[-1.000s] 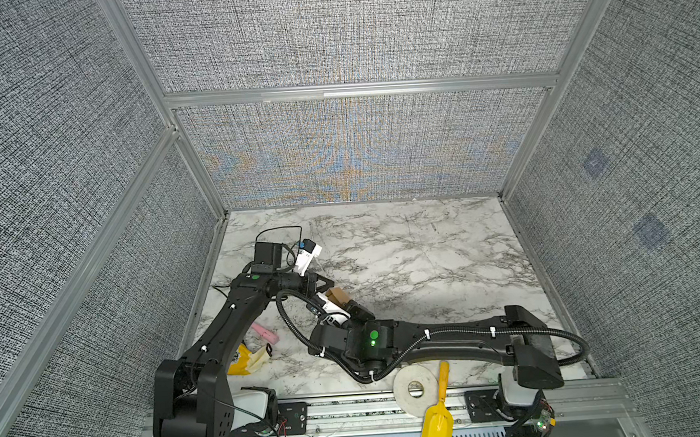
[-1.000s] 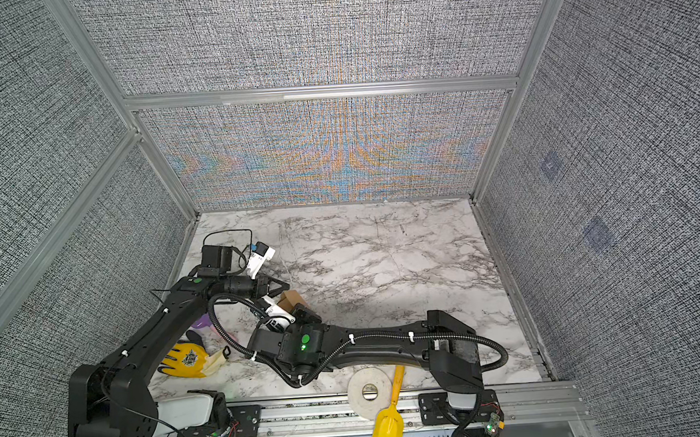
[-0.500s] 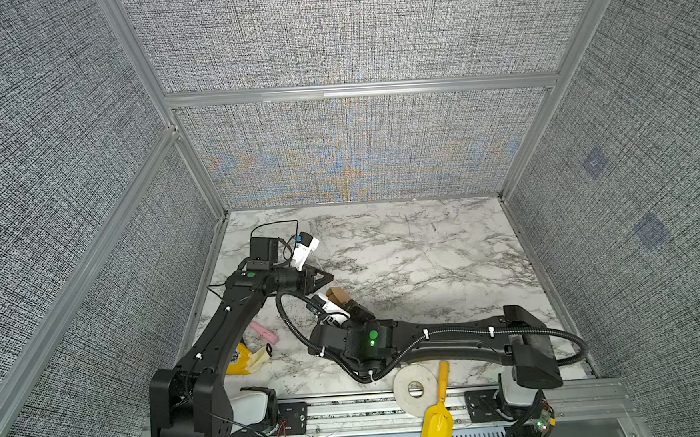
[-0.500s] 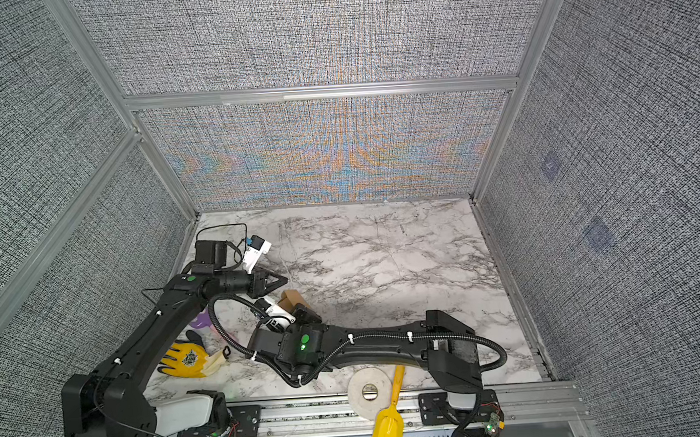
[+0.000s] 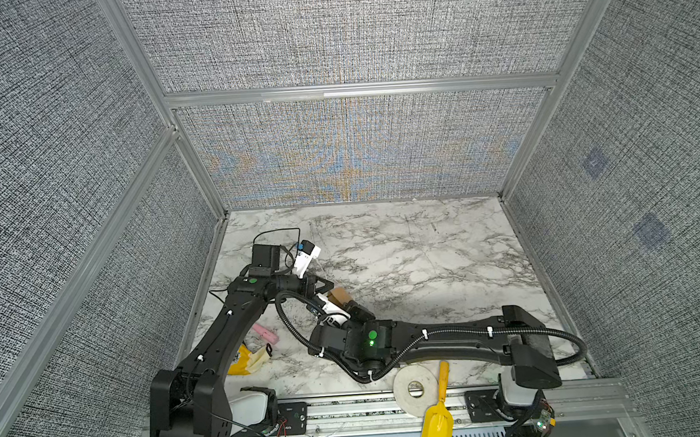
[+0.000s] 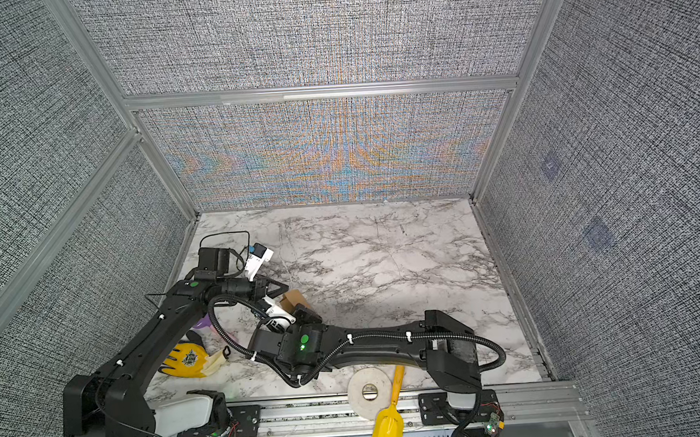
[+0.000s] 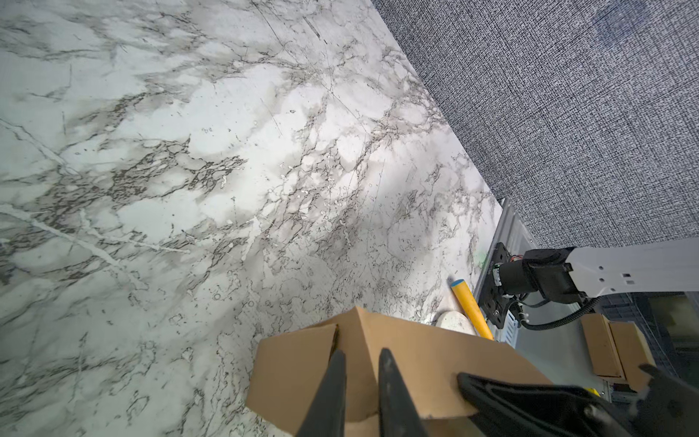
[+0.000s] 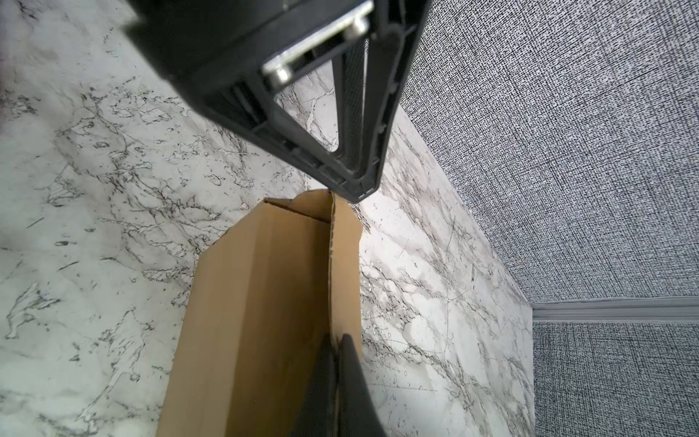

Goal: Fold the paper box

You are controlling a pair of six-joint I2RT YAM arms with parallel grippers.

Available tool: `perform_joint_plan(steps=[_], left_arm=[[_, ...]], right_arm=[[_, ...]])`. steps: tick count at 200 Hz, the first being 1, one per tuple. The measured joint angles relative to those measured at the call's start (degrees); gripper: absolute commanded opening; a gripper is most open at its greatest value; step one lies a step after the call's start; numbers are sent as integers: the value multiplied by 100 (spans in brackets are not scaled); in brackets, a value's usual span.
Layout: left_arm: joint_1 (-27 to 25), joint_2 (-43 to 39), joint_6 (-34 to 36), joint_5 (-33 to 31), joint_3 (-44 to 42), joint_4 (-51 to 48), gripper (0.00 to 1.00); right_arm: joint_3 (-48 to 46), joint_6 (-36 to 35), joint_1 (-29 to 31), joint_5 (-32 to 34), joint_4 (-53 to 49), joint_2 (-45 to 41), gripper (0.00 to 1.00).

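The paper box (image 5: pixel 339 296), plain brown cardboard, was over the left part of a white marble table (image 5: pixel 425 244). The table stood in a booth of grey woven walls (image 5: pixel 350 40) framed by metal rails (image 5: pixel 361 90). Whether the box rested on the table could not be told. The right claw (image 8: pixel 336 342) was pinched tight on one thin cardboard wall. The left claw (image 7: pixel 361 352) was at the box's opposite end, just beside its top corner, its fingers a narrow slit apart and holding nothing.
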Motion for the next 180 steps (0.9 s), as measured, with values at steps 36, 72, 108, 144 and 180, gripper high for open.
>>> perform_joint_plan(steps=[36, 72, 108, 144, 180], left_arm=[[0, -2, 127, -63, -46, -2, 19], [-15, 15, 210, -363, -129, -74, 19], [-24, 20, 295, -485, -184, -96, 19], [-2, 11, 295, -505, -37, -166, 20], [184, -140, 149, -446, 431, -243, 21]], right_arm=[[0, 0, 9, -15, 0, 2, 8], [48, 59, 74, -164, -2, 22, 19], [74, 81, 111, -243, -4, 26, 21], [31, 79, 120, -210, 28, 31, 16], [-76, 79, 103, -149, 144, 31, 14]])
